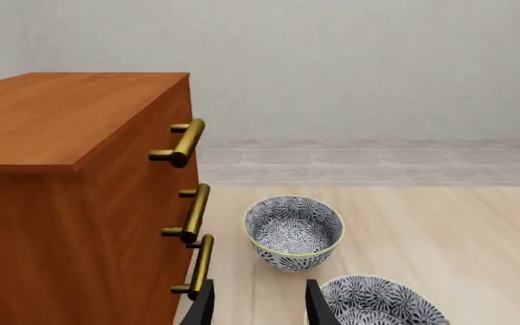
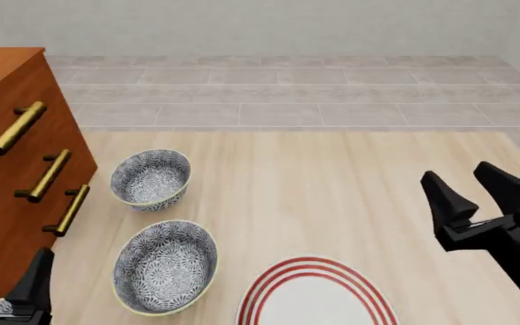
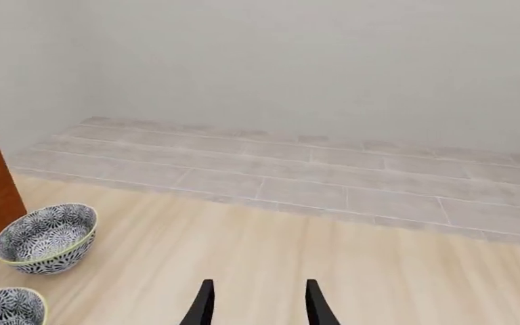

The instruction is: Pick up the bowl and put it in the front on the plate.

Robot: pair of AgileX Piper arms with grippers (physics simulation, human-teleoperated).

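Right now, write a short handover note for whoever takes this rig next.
Left tool: open, empty, low at the near left by the wooden drawer cabinet.
Right tool: open, empty, raised over the right side of the table.
The bowl, the nearer of the two, sits upright on the table, just left of the plate. Its twin bowl sits farther back, near the cabinet handles.
The plate is at the near edge, centre, with nothing on it where it shows.
Done: nothing yet; no bowl is gripped.
Left: grasp the nearer bowl, lift it and set it on the plate.
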